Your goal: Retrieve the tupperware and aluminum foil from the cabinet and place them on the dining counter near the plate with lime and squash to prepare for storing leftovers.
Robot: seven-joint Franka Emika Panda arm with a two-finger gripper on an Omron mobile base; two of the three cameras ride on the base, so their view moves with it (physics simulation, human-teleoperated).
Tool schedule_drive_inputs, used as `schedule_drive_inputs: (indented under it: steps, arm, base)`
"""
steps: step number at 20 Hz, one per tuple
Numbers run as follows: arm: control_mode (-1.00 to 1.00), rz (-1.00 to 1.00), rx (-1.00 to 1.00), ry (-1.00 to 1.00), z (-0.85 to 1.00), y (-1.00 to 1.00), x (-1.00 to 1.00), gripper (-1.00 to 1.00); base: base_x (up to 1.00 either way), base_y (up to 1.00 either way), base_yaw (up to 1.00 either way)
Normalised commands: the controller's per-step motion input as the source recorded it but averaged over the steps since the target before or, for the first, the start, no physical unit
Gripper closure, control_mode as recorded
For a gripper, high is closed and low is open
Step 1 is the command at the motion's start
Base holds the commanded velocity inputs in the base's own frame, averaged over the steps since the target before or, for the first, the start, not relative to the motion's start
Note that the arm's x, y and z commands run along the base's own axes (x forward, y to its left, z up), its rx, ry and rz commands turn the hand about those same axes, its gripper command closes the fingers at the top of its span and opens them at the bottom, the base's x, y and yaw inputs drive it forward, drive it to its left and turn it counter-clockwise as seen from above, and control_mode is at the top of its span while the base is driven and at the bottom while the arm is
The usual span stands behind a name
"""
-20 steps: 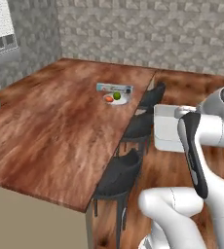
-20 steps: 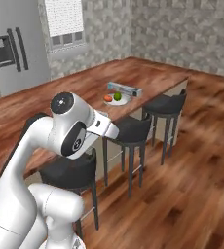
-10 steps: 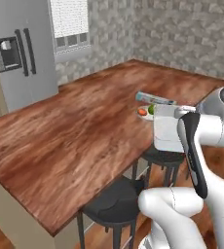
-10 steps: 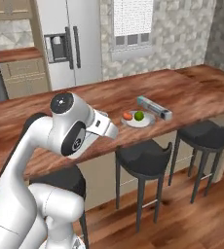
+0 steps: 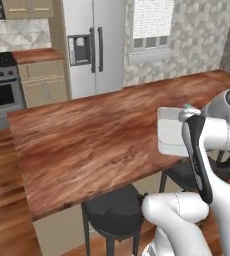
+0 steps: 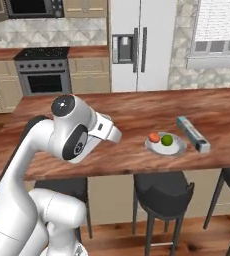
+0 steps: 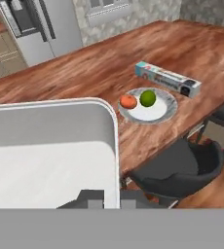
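The tupperware [image 7: 50, 151] is riding at the end of the arm, level and mouth-up, hanging over the near edge of the surface [image 6: 137, 112] with a stool [image 7: 182, 168] below and beside it. In the hand view its rim is sitting right over the fingers [image 7: 106, 198], which appear to be clamped on its near wall, though the contact itself is hidden beneath the container. In the left base view the same pale box [image 5: 171, 131] is showing just ahead of the wrist.

Off to one side, the plate [image 6: 166, 146] is lying on the surface with the squash [image 6: 154, 137] and the lime [image 6: 167, 140] side by side on it. The foil [image 6: 193, 134] is already lying just beyond the plate, near but apart from it.

By these signs the foil half of the job looks done and the carrying of the second item is under way. The next move probably calls for swinging the container across toward the plate, lowering it onto bare wood clear of both plate and carton, and then releasing it.
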Motion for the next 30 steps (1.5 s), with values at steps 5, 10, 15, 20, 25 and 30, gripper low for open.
schedule_drive_inputs:
  steps: [5,10,15,20,25,30]
  arm:
    - [1.00,0.00,0.00,0.00,0.00,0.00,0.00,1.00]
    - [1.00,0.00,0.00,0.00,0.00,0.00,0.00,1.00]
    - [1.00,0.00,0.00,0.00,0.00,0.00,0.00,1.00]
    - [-1.00,0.09,0.00,0.06,-0.39,0.16,0.93,1.00]
    - [-1.00,0.00,-0.03,0.07,-0.57,0.50,0.87,1.00]
    - [-1.00,0.00,-0.03,0.06,-0.65,0.50,0.71,1.00]
  base:
    - [0.02,-1.00,0.55]
    - [0.00,-1.00,0.45]
    - [0.52,-0.44,0.24]
    - [0.00,0.00,0.00]
    - [0.00,0.00,0.00]
    - [0.00,0.00,0.00]
